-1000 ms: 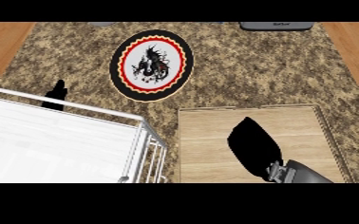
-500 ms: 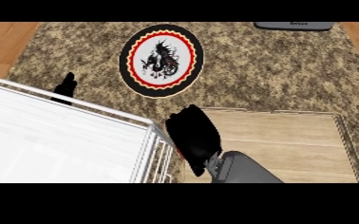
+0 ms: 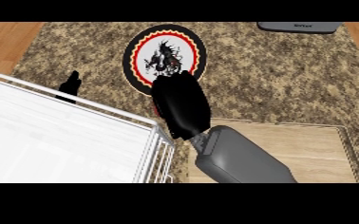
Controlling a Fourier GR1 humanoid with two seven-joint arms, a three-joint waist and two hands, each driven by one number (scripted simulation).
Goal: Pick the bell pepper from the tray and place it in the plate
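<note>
The plate (image 3: 151, 59) is round, with a black rim, a red ring and a dark dragon figure on white; it lies on the speckled counter at upper centre. My right hand (image 3: 181, 105) hovers over the plate's near edge with its back toward me and its fingers curled under. A sliver of red, the bell pepper (image 3: 155, 109), peeks out at the hand's left side; the rest is hidden. The wooden tray (image 3: 301, 140) lies at the lower right under my forearm, with nothing showing on it. My left hand (image 3: 70, 85) rests open, fingers up, at the left.
A white wire rack (image 3: 77, 137) fills the lower left, its corner close to my right hand. A grey flat object (image 3: 298, 27) lies at the counter's far right edge. Wood floor or board shows at the far left (image 3: 17, 42).
My right hand has moved from over the wooden tray up and to the left, and now covers the plate's near edge. The left hand has stayed where it was.
</note>
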